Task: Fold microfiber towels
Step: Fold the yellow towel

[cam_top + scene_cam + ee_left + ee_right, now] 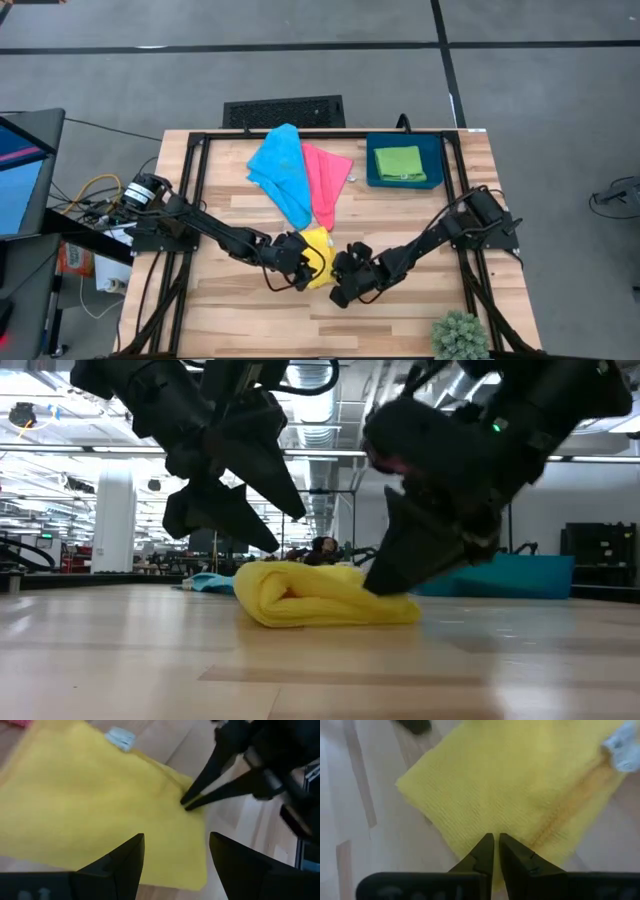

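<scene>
I am pressing my right end effector (494, 851), fingers nearly together, onto the edge of the folded yellow towel (318, 258) lying near the front middle of the surface (240, 320). My left end effector (175, 857) is hovering wide above it, gripping nothing.

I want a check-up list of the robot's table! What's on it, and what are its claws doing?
Surface: wooden table, mostly bare at the front.
Job's things: yellow towel folded at front; blue towel and pink towel loose behind; green towel folded in the blue tray.
Clutter: small plant at a front corner.
Grippers: left gripper open above the yellow towel; right gripper nearly shut at its edge.
Cables: yellow cable beside the table.
Surroundings: grey floor.
</scene>
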Motion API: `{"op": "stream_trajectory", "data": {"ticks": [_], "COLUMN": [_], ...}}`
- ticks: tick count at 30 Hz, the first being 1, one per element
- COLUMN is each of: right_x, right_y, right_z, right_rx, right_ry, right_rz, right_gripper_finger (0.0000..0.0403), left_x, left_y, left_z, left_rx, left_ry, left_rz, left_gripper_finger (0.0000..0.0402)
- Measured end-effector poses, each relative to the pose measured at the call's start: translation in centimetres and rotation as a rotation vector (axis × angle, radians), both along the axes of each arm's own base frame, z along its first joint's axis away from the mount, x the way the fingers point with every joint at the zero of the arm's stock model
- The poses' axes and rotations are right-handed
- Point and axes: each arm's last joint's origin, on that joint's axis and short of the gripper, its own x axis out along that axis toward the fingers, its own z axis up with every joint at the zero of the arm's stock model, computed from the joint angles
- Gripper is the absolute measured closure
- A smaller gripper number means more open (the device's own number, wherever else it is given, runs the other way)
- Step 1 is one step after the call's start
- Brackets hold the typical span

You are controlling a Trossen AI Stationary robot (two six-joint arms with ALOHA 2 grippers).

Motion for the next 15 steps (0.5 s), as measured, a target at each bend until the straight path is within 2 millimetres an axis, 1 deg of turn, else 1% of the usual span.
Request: {"op": "stream_trajectory", "data": {"ticks": [1,3,5,11,15], "right_x": [0.0,0.0,-0.1,0.0,-0.1], "right_y": [0.1,0.3,0.3,0.2,0.2], "right_z": [-0.3,-0.4,-0.4,-0.4,-0.4], "right_rx": [0.01,0.02,0.022,0.027,0.035], "right_ry": [0.005,0.006,0.008,0.01,0.011], "right_rz": [-0.005,0.002,-0.003,-0.008,-0.017], "right_gripper_finger": [0.0347,0.0347,0.0347,0.0347,0.0347], "left_x": [0.0,-0.2,0.0,0.3,0.5], "left_y": [-0.1,-0.4,-0.7,-1.6,-2.1], "left_z": [0.0,0.0,-0.6,-3.6,-4.5], "left_rx": [0.002,0.008,0.017,0.021,0.019], "left_ry": [0.0,0.002,0.008,0.067,0.071], "left_rz": [-0.004,-0.015,-0.021,-0.031,-0.019], "left_gripper_finger": [0.0184,0.0184,0.0184,0.0184,0.019]}}
